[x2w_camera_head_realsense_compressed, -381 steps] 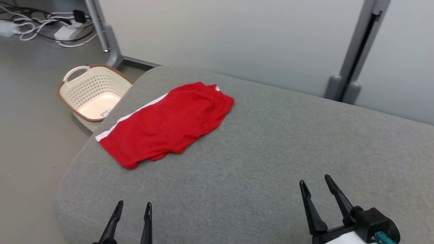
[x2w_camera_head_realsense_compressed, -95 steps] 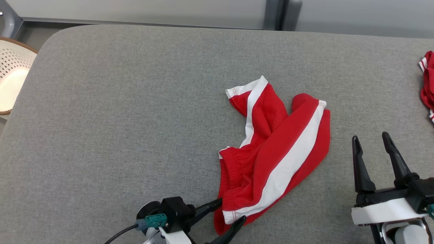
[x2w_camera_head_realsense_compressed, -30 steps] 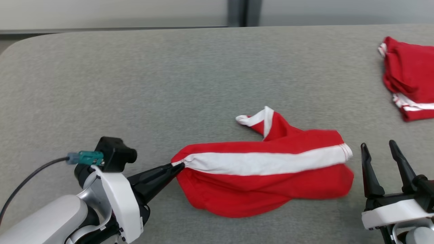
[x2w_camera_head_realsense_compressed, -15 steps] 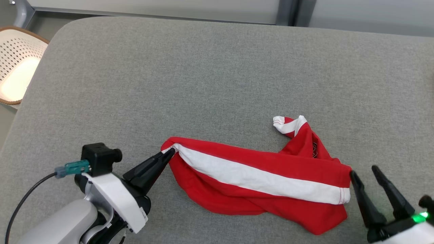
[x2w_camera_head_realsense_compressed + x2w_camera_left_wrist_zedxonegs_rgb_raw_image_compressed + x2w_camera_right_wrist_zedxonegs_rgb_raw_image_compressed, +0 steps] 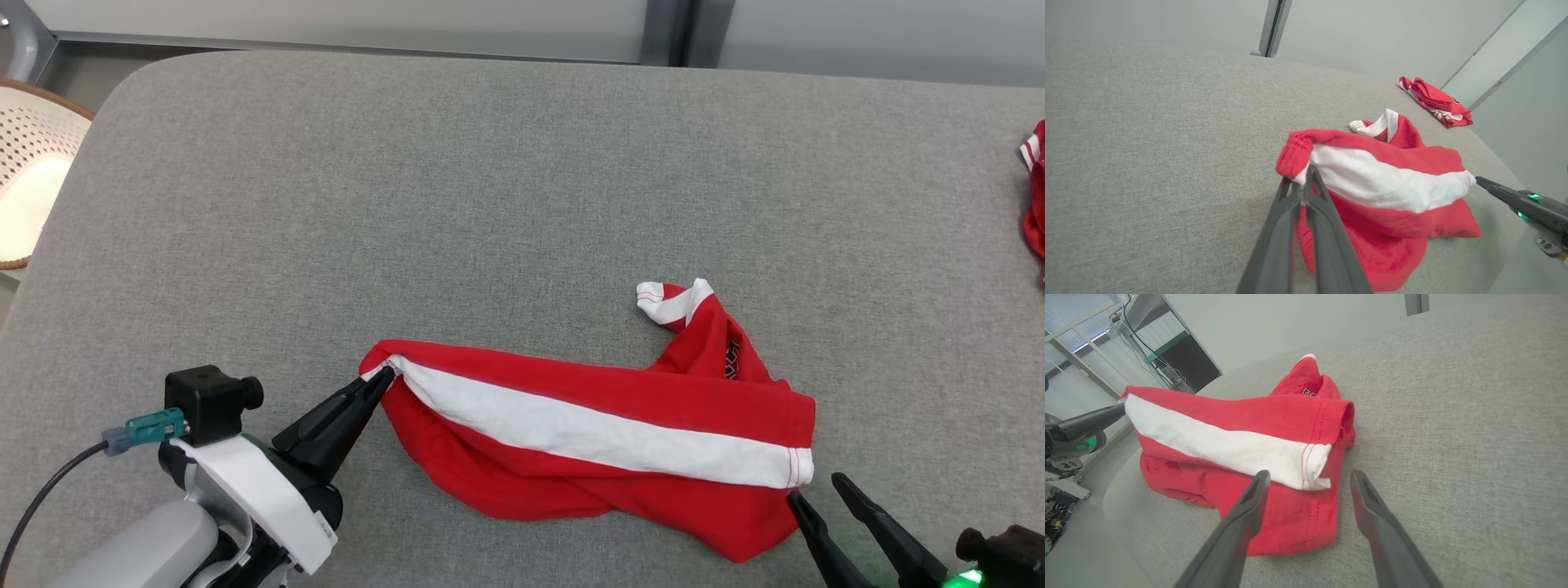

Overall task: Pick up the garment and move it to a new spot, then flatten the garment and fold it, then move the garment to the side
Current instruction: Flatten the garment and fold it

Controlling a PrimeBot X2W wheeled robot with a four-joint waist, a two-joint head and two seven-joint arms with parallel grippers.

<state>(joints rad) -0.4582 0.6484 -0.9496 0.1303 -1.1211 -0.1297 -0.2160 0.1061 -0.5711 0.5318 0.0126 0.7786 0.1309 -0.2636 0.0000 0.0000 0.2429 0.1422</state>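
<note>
The garment (image 5: 620, 425) is a pair of red shorts with a white side stripe, lying crumpled and stretched sideways on the grey cushion (image 5: 490, 204). My left gripper (image 5: 380, 377) is shut on the garment's waistband end, seen close in the left wrist view (image 5: 1303, 185). My right gripper (image 5: 816, 490) stands open at the garment's hem end, at the lower right. In the right wrist view the open fingers (image 5: 1308, 477) straddle the white-striped hem corner of the garment (image 5: 1274, 449) without closing on it.
A second red folded garment (image 5: 1035, 196) lies at the cushion's right edge, also in the left wrist view (image 5: 1437, 102). A cream perforated basket (image 5: 28, 196) stands on the floor at the left. A grey wall runs behind the cushion.
The left gripper still holds the waistband end. The right gripper has dropped lower left, close to the hem corner. The head camera has shifted.
</note>
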